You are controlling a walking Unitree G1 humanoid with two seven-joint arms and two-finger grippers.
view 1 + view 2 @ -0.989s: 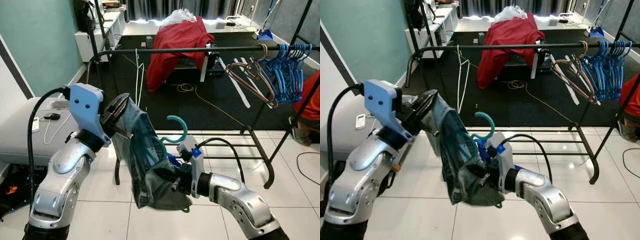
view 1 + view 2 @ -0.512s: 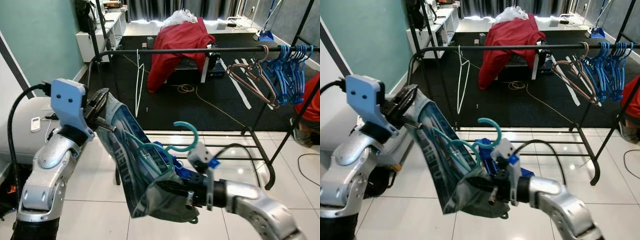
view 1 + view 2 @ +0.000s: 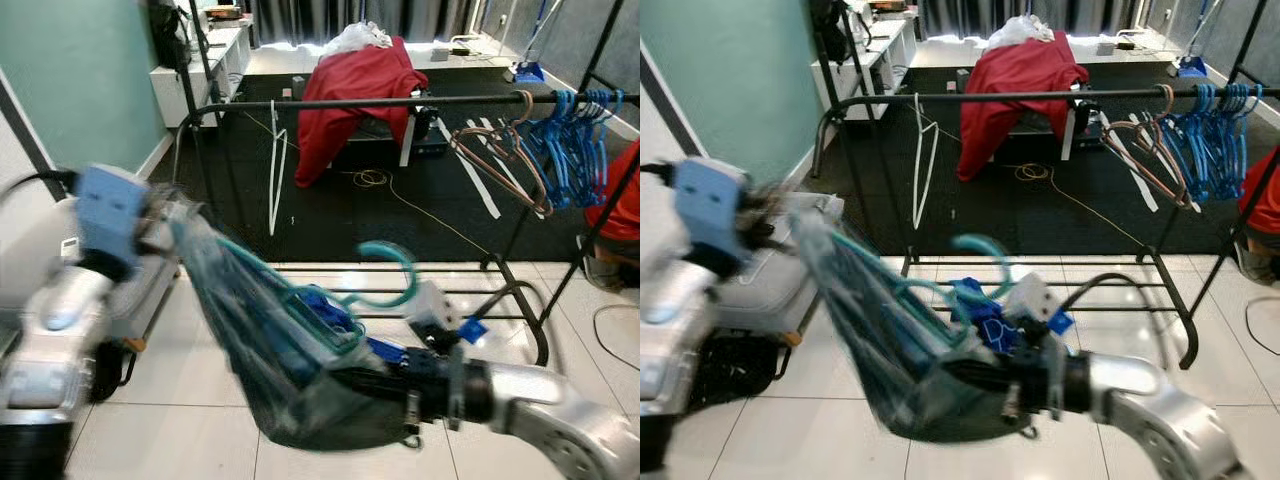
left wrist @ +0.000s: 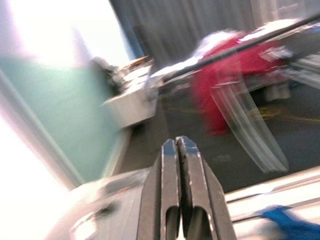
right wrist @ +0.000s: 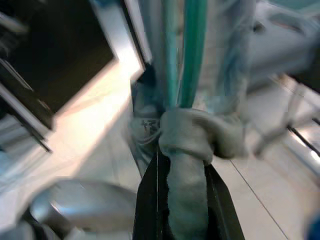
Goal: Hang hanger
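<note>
A teal plastic hanger (image 3: 385,275), its curved hook rising free at centre, carries a grey-green garment (image 3: 280,370) whose soft, crumpled cloth is held by the right gripper only, low and near, in front of the rack. The left gripper (image 3: 165,215), blurred at the left, is shut on nothing, just off the garment's upper corner; in the left wrist view its two black fingers (image 4: 170,200) lie pressed together, with no cloth between them. The right gripper (image 5: 177,165), reaching in from the lower right, is closed on a bunched wad of the same cloth just beneath the hanger's teal shafts, the fabric wrapped thickly over its fingers. Beyond stands a black metal clothes rack (image 3: 350,101) with a round horizontal rail; a thin white wire hanger (image 3: 275,170) dangles near its left end, and a cluster of blue plastic hangers (image 3: 580,140) with some brownish ones (image 3: 500,155) crowds its right end. A red cloth (image 3: 350,90) is heaped on furniture farther back. The near floor is glossy pale tile (image 3: 200,440), the far floor dark carpet.
</note>
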